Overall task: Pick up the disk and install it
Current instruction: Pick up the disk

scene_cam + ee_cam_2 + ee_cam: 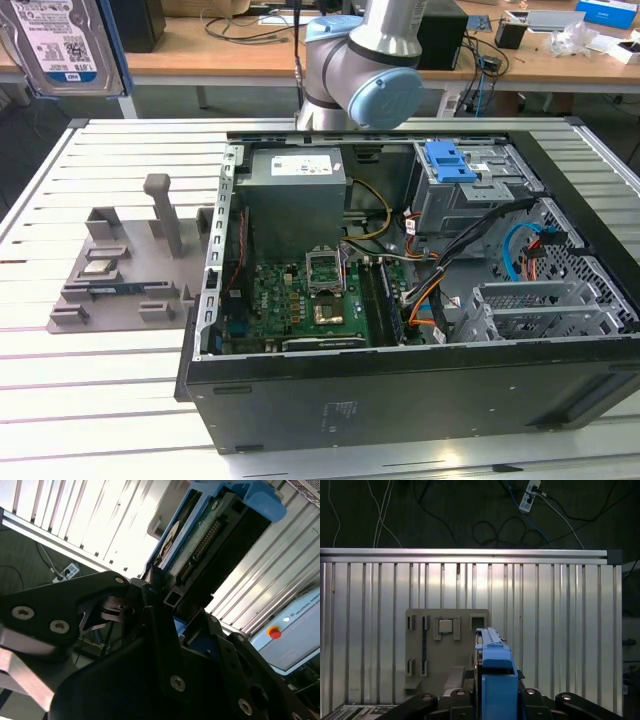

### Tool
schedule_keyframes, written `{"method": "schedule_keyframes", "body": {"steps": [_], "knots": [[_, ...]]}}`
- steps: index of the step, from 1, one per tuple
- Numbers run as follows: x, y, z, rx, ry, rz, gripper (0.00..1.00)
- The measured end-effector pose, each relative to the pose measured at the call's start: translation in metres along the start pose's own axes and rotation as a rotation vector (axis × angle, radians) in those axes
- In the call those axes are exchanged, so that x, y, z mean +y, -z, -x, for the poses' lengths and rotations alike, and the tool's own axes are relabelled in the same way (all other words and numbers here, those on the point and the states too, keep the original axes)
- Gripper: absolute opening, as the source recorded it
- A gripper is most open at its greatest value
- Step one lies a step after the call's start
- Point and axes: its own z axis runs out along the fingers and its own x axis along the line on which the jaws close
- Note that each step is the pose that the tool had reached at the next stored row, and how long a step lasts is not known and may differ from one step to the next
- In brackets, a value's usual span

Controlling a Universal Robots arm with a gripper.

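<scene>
A robot arm (370, 70) reaches in past the far edge of a slatted aluminium desk (100, 400) that carries an open black computer case (400, 400). The jaws are clenched on the disk (60, 45), which hangs in the air clear of the desk, on the side where a grey holder plate (120, 290) lies beside the case. In the exterior view the disk stands upright with its white-and-blue label facing the camera and a blue frame down one edge. The picture's top and left edges cut it off, and what grips it lies outside the picture. In the first wrist view the disk (492, 680) is seen edge-on, its blue frame uppermost, rising between black linkages. Its gripped end is cut off by the picture's edge, and behind it the grey holder plate (445, 645) lies flat on the desk (560, 630), holding a small silver square (445, 626). In the second wrist view the disk (200, 535) shows its green circuit-board face and a connector row. Black fingers (157, 610) close against its near end, though the gripper's dark body hides most of the contact. Inside the case, a grey power-supply box (295, 190) sits by the far wall, a green motherboard (300, 300) lies on the floor, and a bare blue clip (447, 160) tops a metal drive cage.
</scene>
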Motion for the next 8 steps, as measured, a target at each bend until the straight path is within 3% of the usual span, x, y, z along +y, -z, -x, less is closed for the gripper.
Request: {"method": "schedule_keyframes", "body": {"steps": [2, 4, 5, 6, 7, 8], "knots": [[0.0004, 0.0091, 0.0002, 0.0000, 0.000, 0.0001, 0.37], [0.0004, 0.0112, 0.0002, -0.0013, 0.000, 0.0001, 0.37], [0.0005, 0.0111, 0.0002, -0.0101, 0.000, -0.0001, 0.37], [0.0004, 0.0112, -0.0012, -0.0314, 0.001, -0.0002, 0.37], [0.0005, 0.0111, -0.0043, -0.0377, 0.001, -0.0002, 0.37], [0.0005, 0.0111, -0.0044, -0.0378, 0.001, -0.0003, 0.37]]}}
